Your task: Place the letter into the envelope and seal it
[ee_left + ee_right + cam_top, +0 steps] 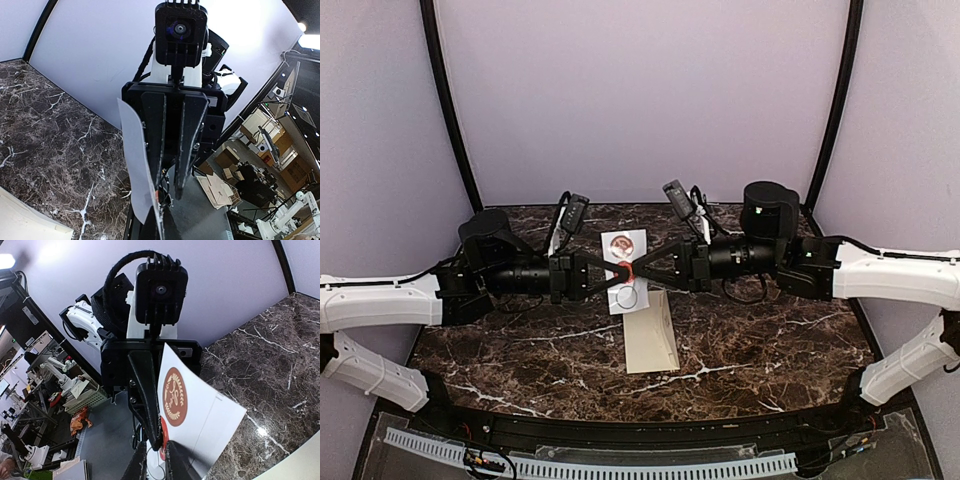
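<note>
With the left gripper (615, 272) clamped on the sticker sheet (200, 410), the red seal (164, 437) should be peeled slowly; whether the right gripper (633, 270) is clamped on it cannot be told

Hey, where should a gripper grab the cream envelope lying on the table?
Probably its near short edge, from the arms' side: the envelope lies flat, that end clear, while its far end is crowded by the left gripper and right gripper meeting on a white sheet.

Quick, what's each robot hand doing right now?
Left gripper: closed, holding the white sticker sheet.
Right gripper: fingers nearly together at the red sticker; cannot tell if it grips.
</note>
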You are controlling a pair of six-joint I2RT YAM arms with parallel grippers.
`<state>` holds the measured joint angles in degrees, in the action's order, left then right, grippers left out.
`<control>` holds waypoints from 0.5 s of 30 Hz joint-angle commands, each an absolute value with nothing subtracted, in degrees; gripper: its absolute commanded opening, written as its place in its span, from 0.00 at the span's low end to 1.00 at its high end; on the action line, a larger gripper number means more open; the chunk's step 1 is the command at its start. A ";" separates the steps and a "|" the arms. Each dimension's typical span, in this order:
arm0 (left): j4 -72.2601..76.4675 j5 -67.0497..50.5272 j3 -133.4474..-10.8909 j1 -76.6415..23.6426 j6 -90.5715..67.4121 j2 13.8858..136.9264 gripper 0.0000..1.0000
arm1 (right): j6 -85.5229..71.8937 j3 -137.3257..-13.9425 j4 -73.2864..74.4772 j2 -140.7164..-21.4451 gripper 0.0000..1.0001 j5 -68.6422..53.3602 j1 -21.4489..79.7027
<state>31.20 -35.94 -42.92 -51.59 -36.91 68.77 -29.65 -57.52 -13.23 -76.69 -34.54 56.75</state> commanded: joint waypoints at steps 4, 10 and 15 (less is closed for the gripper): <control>31.91 -35.96 -44.04 -51.50 -36.83 68.10 0.00 | -29.27 -59.54 -13.27 -77.13 0.07 -32.51 57.26; 31.75 -36.00 -44.03 -51.49 -36.82 68.12 0.00 | -29.27 -59.65 -13.53 -77.41 0.02 -32.94 57.29; 31.34 -35.72 -44.12 -51.50 -36.69 68.20 0.00 | -29.23 -59.67 -13.71 -77.59 0.00 -33.53 57.30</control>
<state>31.16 -35.92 -42.92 -51.59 -36.91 68.77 -29.45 -57.54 -12.67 -76.97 -33.21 56.75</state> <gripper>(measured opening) 0.007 0.009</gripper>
